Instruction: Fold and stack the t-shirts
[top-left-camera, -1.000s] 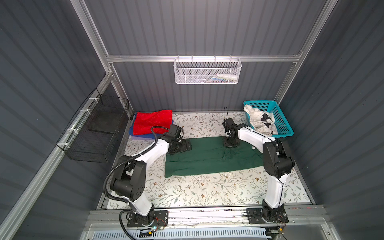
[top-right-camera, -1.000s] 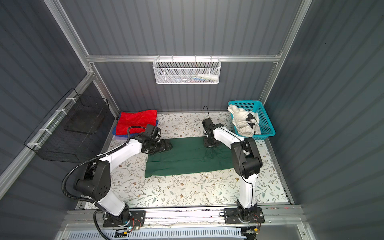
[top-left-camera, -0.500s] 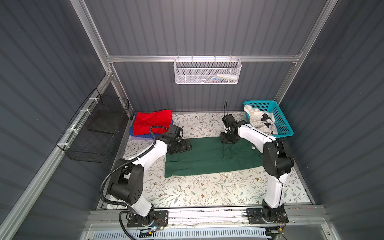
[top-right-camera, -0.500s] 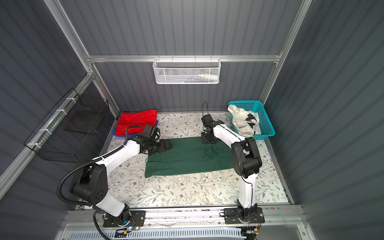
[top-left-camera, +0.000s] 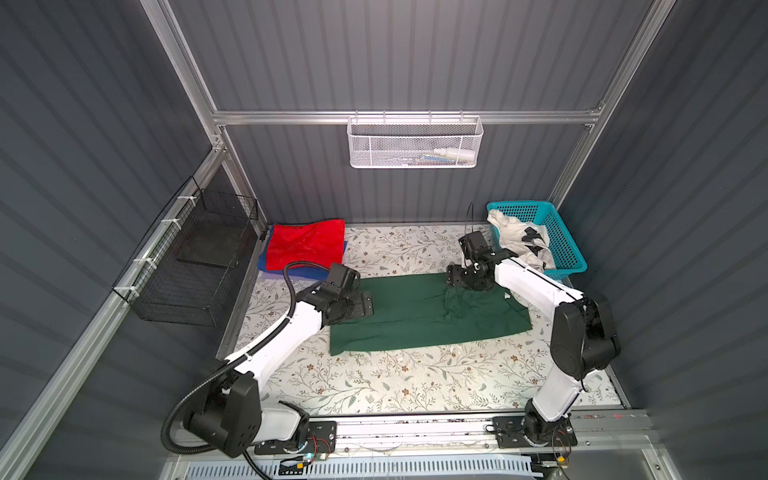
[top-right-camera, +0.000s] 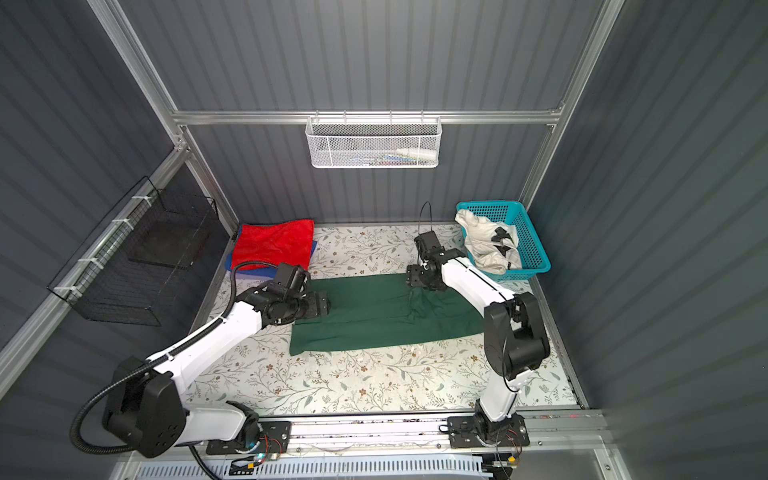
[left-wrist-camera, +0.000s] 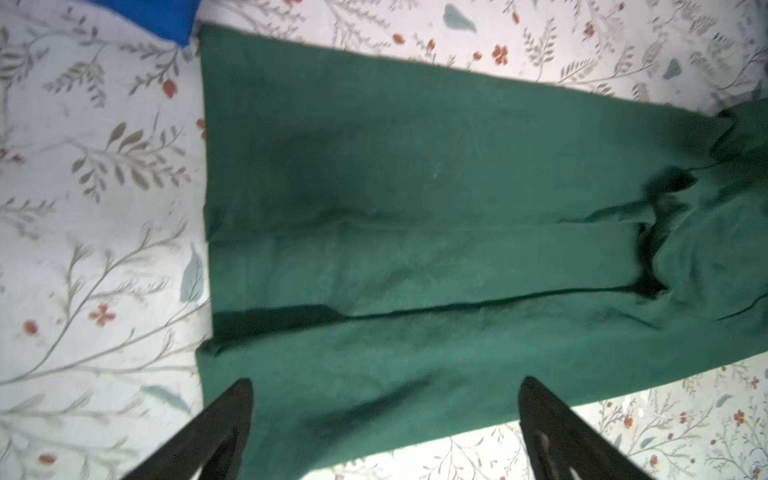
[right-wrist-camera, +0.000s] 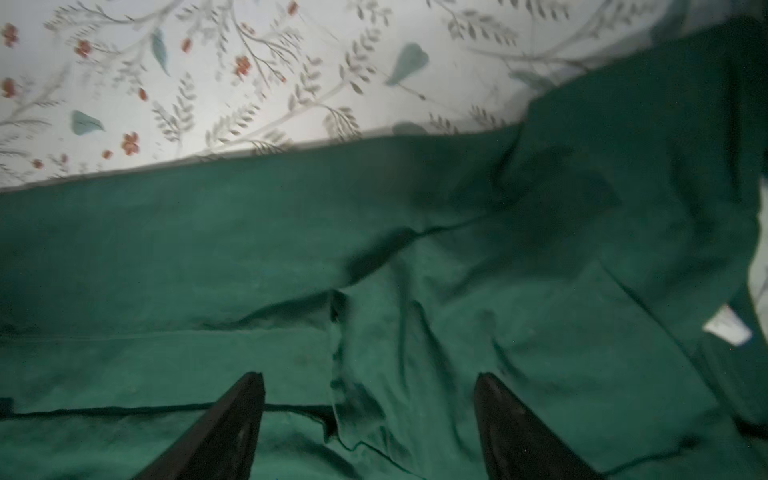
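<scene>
Green tee (top-left-camera: 428, 316) lies in the middle of the bench (top-left-camera: 374, 374) as a long folded band, rumpled nr its right end. Left jaws and right jaws both hang apart over it, holding nothing. I'd flatten that rumple first, then pinch matching corners so edges meet. Vs a sec ago: right jaws spread wider, both arms clearly shifted.

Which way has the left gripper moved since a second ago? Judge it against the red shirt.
Yes. The left gripper has drawn back slightly toward the robot's side, away from the red shirt.
</scene>
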